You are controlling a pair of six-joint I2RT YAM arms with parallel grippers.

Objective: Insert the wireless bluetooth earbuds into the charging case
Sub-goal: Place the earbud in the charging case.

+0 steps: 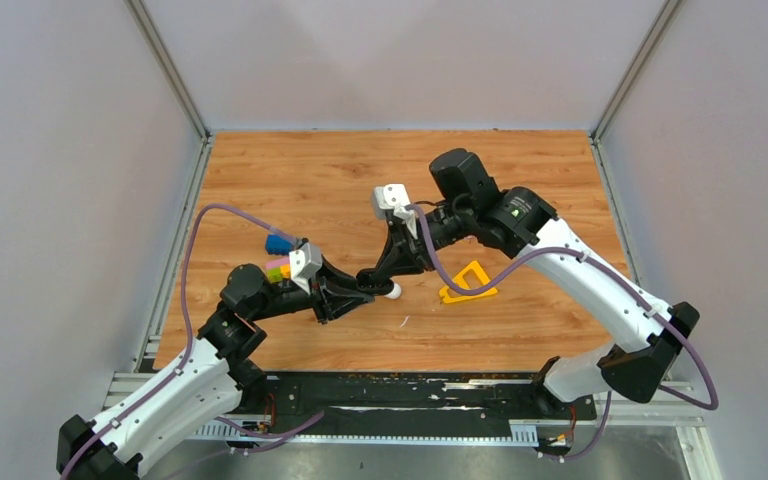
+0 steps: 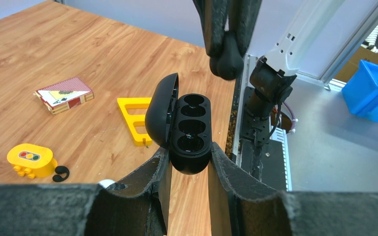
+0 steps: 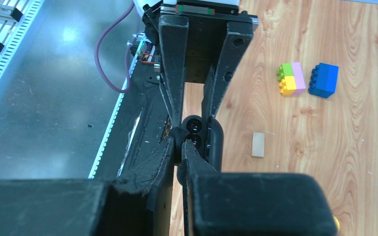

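Charging case: was clamped, lid open, between left gripper fingers. Sat with wells turned toward right gripper just above, pinched narrow on black earbud.

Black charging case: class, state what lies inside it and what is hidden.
The black plastic charging case shows round wells, apparently empty; no bud sits inside. The left gripper's fingers cover its lower sides.
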